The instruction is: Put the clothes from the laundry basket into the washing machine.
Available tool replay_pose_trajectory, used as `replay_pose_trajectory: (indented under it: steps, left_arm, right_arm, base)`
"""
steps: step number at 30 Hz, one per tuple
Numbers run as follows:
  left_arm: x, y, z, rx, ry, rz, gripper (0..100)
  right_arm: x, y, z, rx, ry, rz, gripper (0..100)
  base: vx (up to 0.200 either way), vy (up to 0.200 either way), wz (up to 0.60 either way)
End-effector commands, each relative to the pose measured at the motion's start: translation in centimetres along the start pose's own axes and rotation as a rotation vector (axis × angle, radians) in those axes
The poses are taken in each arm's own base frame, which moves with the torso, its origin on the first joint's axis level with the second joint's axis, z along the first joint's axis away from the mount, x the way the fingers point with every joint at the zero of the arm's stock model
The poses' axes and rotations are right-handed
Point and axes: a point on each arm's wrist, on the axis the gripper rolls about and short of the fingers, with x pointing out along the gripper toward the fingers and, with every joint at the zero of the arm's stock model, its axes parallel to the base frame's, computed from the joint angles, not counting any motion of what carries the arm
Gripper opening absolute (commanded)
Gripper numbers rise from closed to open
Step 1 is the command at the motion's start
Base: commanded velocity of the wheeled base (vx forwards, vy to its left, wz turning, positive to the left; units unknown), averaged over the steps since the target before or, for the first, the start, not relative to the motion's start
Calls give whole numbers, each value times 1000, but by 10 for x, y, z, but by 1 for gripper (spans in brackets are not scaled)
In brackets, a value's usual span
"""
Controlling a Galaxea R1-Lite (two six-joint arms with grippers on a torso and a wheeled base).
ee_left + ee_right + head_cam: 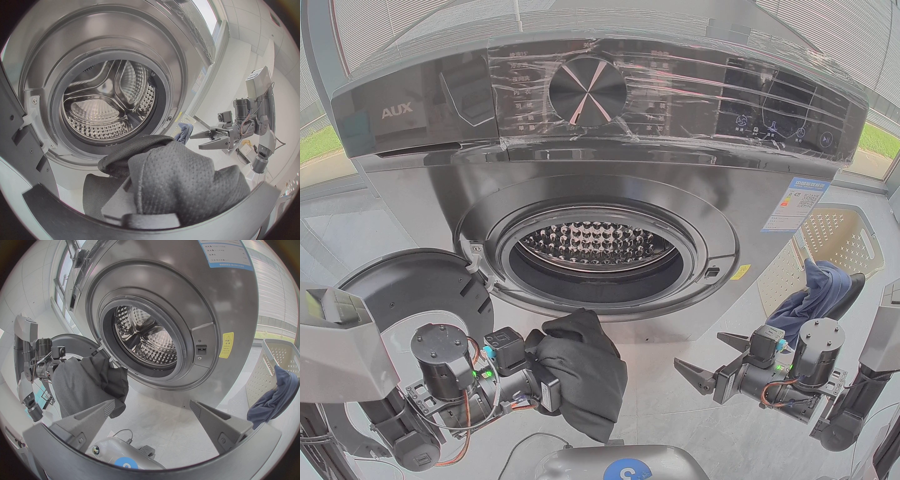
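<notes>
Pale grey floor tiles run under a dark front-loading washing machine, and you have the work directly before you. Your black garment hangs in the left gripper, whose jaws are closed on a bunched fold of the cloth. The rest droops toward the floor. The garment sits just in front of and below the machine's round opening, outside the drum. From the left wrist view you see the mesh-textured fabric piled over the fingers, with the perforated steel drum beyond it.

The machine's door stands swung wide on the robot's left, behind the left arm.

Your right gripper hovers to the right of the opening at about the same height as the left one. Its jaws are spread wide with nothing between them, and it is well apart from the black garment.

Farther right, beside the machine, you have the cream perforated laundry basket. A dark blue garment is draped over its near rim and hangs partly down the outside. The right wrist view shows that blue garment against the basket's wall.
</notes>
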Motion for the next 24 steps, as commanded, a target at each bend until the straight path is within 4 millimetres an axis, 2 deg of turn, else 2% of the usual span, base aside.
replay_pose_trajectory:
  steps: [1,4,13,17,18,24]
  left_arm:
    - [2,-1,-3,-2,7,-4,0]
    - [2,-1,-3,-2,7,-4,0]
    - [8,-4,-4,-1,5,-18,0]
    - [24,-4,3,-1,-44,-19,0]
    - [36,-2,7,-2,-76,16,0]
    - [70,11,8,-6,-135,54,0]
  right_arm:
    - [0,1,0,0,-2,3,100]
    - [0,1,0,-1,-2,5,100]
    - [-2,8,-3,-4,9,32,100]
    - [-3,10,-4,-5,18,40,100]
    - [-4,11,-5,-7,23,45,100]
    - [-6,13,-7,-9,33,51,100]
  base:
    - [200,0,0]
    - [200,0,0]
    - [0,0,0]
    - [0,0,0]
    - [0,0,0]
    - [0,0,0]
